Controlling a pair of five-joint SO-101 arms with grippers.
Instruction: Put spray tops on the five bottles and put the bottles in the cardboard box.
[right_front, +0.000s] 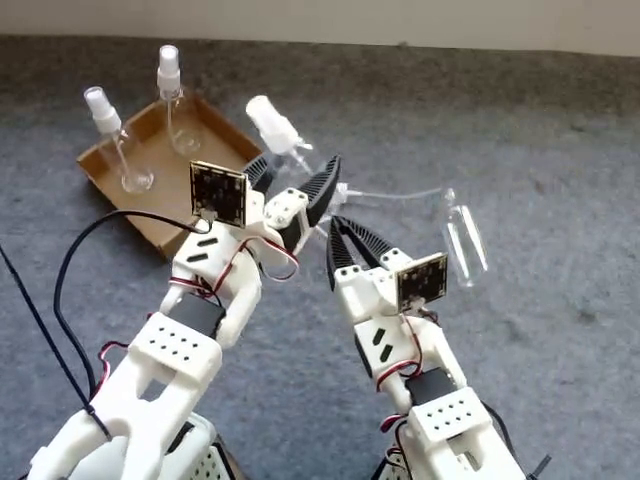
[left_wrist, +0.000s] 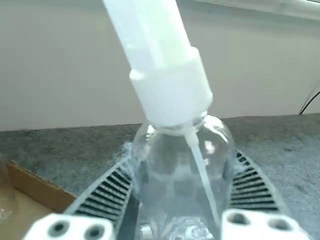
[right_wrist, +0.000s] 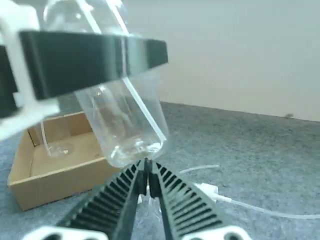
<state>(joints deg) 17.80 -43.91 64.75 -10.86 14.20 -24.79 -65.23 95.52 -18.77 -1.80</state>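
Bottle of clear plastic with white spray top (left_wrist: 181, 167), tilted, is clamped in the left gripper (right_front: 293, 180) just beside the brown cardboard box (right_front: 118, 200) rim. Right gripper (right_wrist: 147, 176) is pinched closed on nothing, near the bottle's base. Two capped clear bottles (right_front: 128, 150) stand upright inside the box. Uncapped clear bottle (right_front: 465, 240) and loose white spray top with tube (right_wrist: 209, 190) lie on open grey carpet (right_front: 560, 150).

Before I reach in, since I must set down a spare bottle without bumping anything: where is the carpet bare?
Bare carpet lies right of the lying bottle, and behind the cardboard box toward the wall. Crowded: between box and lying bottle, where both arms' jaws, the held bottle and a loose spray top sit.
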